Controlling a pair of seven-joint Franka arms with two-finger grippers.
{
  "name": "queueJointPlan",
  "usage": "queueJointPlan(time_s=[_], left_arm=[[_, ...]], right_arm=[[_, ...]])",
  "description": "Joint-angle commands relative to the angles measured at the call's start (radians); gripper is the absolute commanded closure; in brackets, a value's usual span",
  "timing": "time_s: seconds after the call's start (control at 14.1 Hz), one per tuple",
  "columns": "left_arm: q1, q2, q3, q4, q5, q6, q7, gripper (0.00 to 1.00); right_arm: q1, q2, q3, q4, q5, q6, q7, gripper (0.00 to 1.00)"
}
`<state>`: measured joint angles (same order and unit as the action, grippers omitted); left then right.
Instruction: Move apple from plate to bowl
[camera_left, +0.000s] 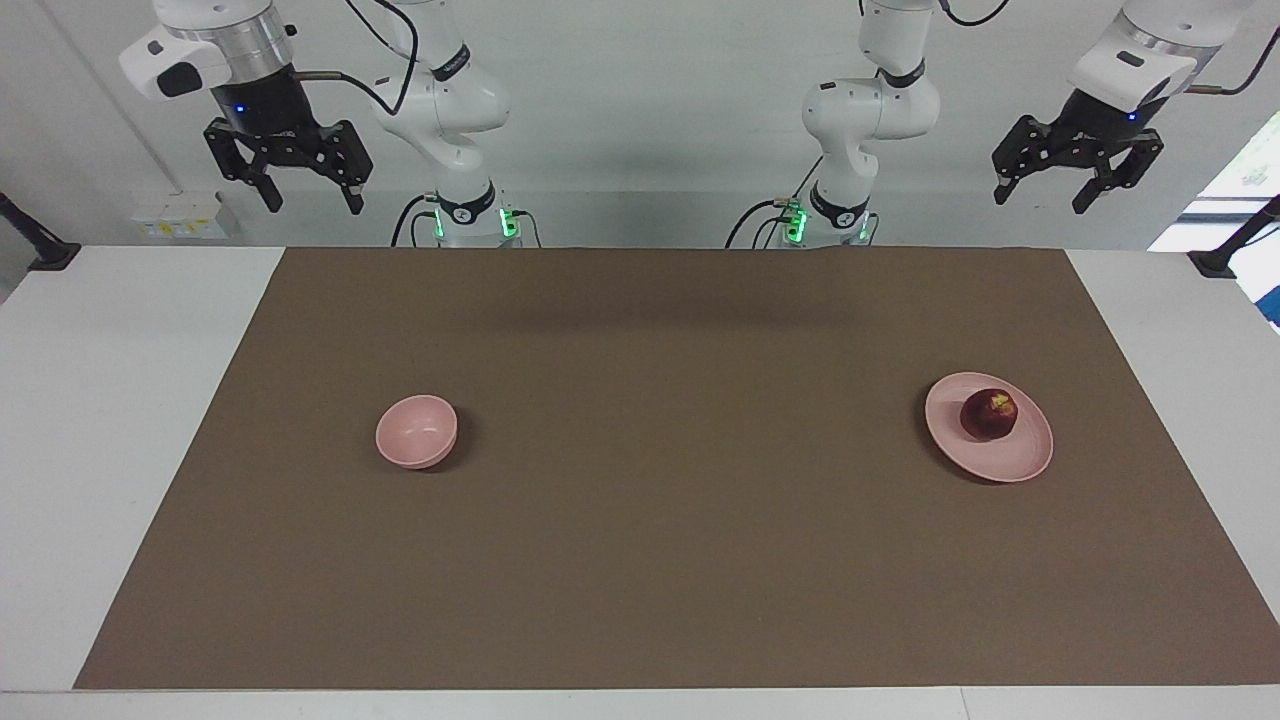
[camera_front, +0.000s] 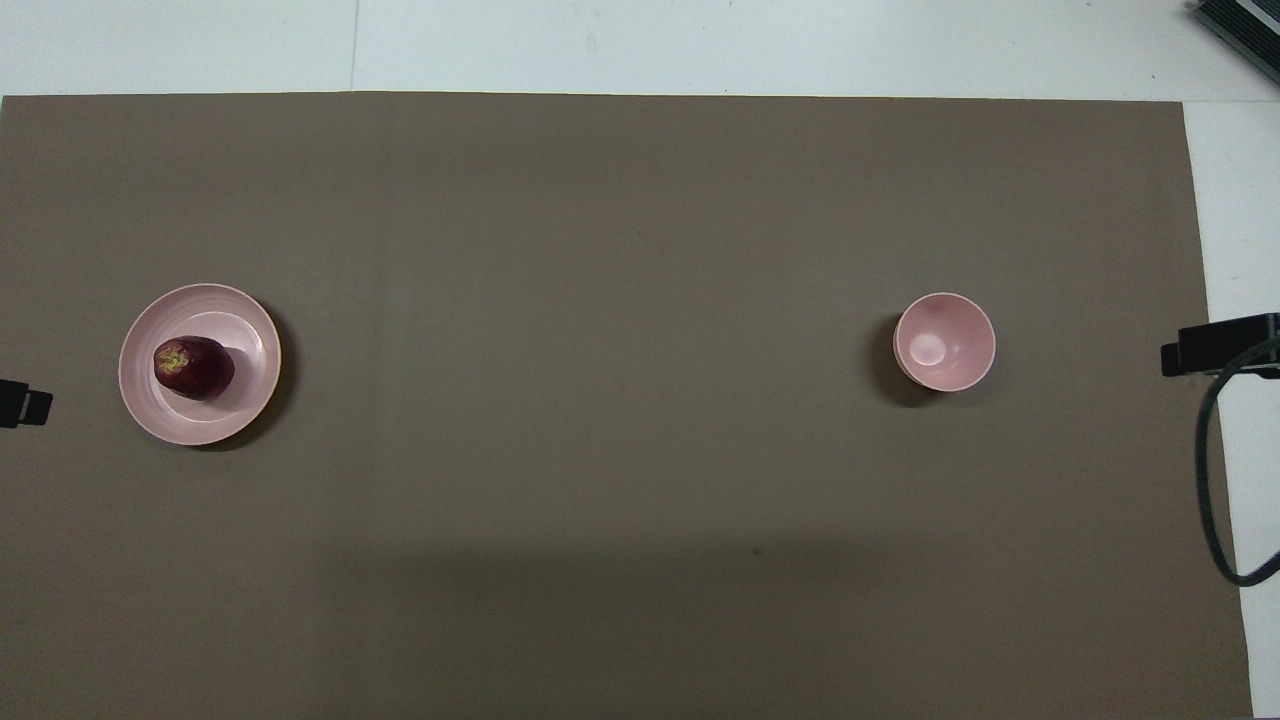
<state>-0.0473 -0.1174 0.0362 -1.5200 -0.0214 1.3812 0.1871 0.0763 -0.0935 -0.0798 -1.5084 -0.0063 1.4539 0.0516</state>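
Apple (camera_left: 989, 414) untouched on plate (camera_left: 989, 427), toward left arm's end of the table. Left gripper (camera_left: 1078, 178) raised, fingers spread wide, well apart from it; right gripper (camera_left: 297, 180) likewise splayed, waiting. Bowl (camera_left: 416, 431) sits empty toward right arm's end. Advice: descend straight over the fruit, pinch across its widest girth, lift clear of the rim.
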Motion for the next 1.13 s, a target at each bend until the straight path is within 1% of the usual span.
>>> queueJointPlan(time_s=[0.0, 1.06], left_arm=[[-0.017, 0.007, 0.011, 0.021, 0.009, -0.016, -0.006, 0.00], [-0.020, 0.004, 0.007, 0.017, 0.006, -0.024, -0.014, 0.00]], right_arm=[[-0.001, -0.011, -0.005, -0.004, 0.012, -0.007, 0.013, 0.00], [-0.001, -0.011, -0.005, -0.004, 0.012, -0.007, 0.013, 0.00]])
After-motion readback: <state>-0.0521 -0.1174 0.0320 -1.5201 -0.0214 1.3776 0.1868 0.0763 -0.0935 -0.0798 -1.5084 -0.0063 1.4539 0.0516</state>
